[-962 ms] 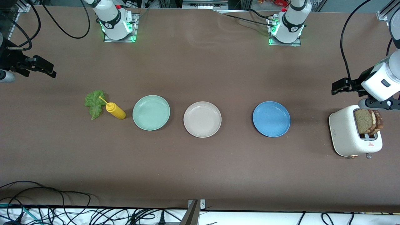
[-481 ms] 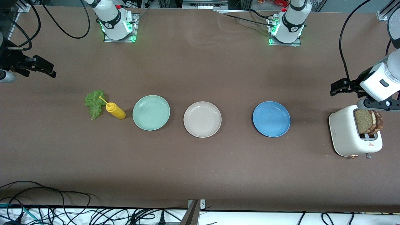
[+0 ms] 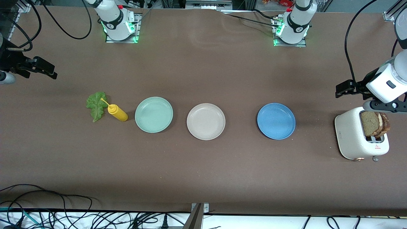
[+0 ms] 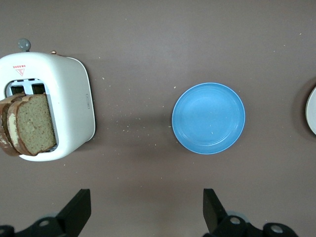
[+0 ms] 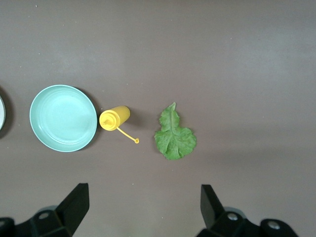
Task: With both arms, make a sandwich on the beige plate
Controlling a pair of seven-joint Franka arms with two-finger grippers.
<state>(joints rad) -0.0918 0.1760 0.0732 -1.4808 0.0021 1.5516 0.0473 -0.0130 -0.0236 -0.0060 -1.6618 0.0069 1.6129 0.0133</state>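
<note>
Left gripper [image 4: 143,217], black, two-fingered, hangs with its fingers [image 4: 76,212] spread wide and nothing between them, over bare brown table [image 3: 203,178] at the left arm's end. Just beside it stands the white rounded toaster [image 3: 351,136]; two tan bread slices with brown crust [image 3: 375,123] stand upright in its slots, apart from the fingers. Toaster front bears a small red warning triangle with print too small to read [image 3: 377,147]; one side shows a small dark mark, unreadable.

Round blue plate [image 3: 276,121] lies near this gripper, toward the table's middle. Round pale beige speckled plate [image 3: 205,121] lies one place further on, well apart from both grippers, bare.

Right gripper [image 5: 140,215], also black, is likewise wide open and holds nothing, up over the right arm's end of the table. Ruffled green lettuce leaf [image 5: 175,136] lies flat on the table near it. Yellow plastic squeeze bottle [image 5: 114,118] lies on its side between the leaf and the round mint-green plate [image 5: 63,117], its tethered cap over the leaf in the front view. No label readable on the bottle.
</note>
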